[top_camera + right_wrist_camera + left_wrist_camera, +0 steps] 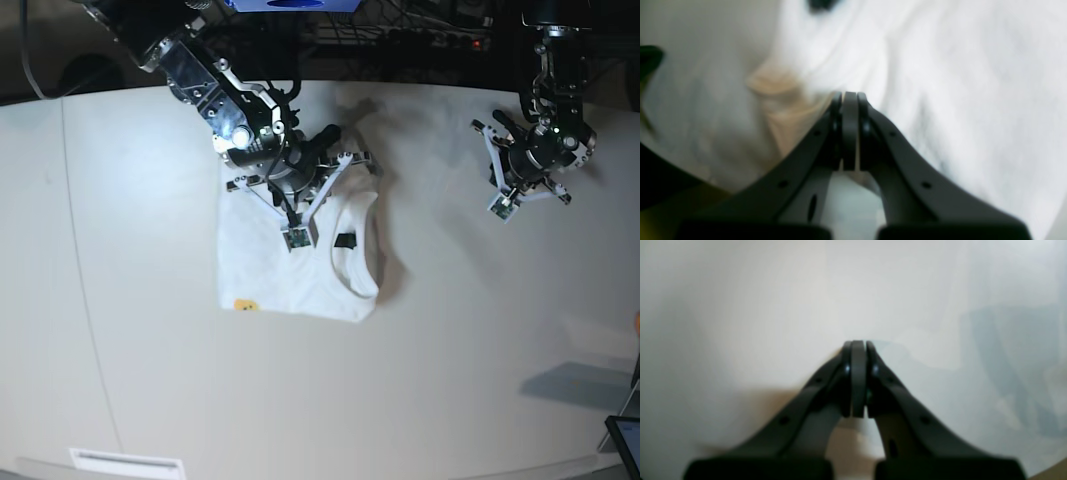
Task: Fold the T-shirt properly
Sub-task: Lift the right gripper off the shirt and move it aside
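Though blurred, no legible writing on the folded T-shirt (290, 270)

left claw (503, 207) closed, right claw (298, 237) closed

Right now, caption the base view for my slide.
Right hand shut over the partly folded white T-shirt on the table; left hand shut, off to the side.
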You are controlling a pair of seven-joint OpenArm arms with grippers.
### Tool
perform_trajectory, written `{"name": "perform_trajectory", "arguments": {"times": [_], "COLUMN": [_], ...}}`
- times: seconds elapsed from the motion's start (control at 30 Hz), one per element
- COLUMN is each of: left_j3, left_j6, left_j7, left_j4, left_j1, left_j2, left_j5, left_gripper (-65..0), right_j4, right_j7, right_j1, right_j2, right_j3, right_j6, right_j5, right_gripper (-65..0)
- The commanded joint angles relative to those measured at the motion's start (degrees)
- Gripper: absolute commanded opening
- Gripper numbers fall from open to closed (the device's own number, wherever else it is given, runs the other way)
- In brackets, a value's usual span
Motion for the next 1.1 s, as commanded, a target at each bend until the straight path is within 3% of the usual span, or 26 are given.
{"name": "perform_trajectory", "arguments": {"times": [0.0, 0.2, 0.37, 0.57, 0.73, 0.97, 1.07], "left_j3": [-0.3, -0.3, -0.3, -0.3, -0.3, -0.1, -0.3], "left_j6": [-0.2, -0.2, -0.2, -0.2, -0.3, -0.5, -2.4], "left_j7": [-0.4, -0.4, -0.4, -0.4, -0.5, -0.3, -2.4], "left_j4": [0.7, 0.7, 0.6, 0.8, 8.5, 16.6, 17.2], "left_j1": [-0.5, -0.5, -0.5, -0.6, 0.6, 4.8, 6.8], "left_j2": [-0.9, -0.8, -0.8, 0.3, 0.8, 1.1, 2.1], "left_j5": [-0.5, -0.5, -0.5, -0.5, -0.5, -0.5, -1.2], "left_gripper": [-65.0, -65.0, -65.0, -65.0, -65.0, -65.0, -65.0], "right_j4": [-0.3, -7.1, -13.2, -15.4, -7.3, 7.3, 8.9], "right_j7": [1.9, 4.9, 5.0, 5.2, 3.9, -5.8, -6.4], "right_j1": [1.0, 3.3, 4.1, 5.6, 5.8, 6.3, 4.7], "right_j2": [-1.6, -2.3, -6.3, -6.1, -2.7, 1.5, 4.5], "right_j3": [0.1, -4.7, -6.6, -9.7, -7.1, 5.3, 8.7], "right_j6": [0.2, 0.3, 0.3, 0.2, 0.0, 0.0, 0.0], "right_j5": [-0.1, 0.0, -0.1, -0.3, -0.4, -0.4, -0.3], "right_gripper": [-64.7, -64.6, -64.6, -64.6, -64.6, -64.6, -64.6]}}
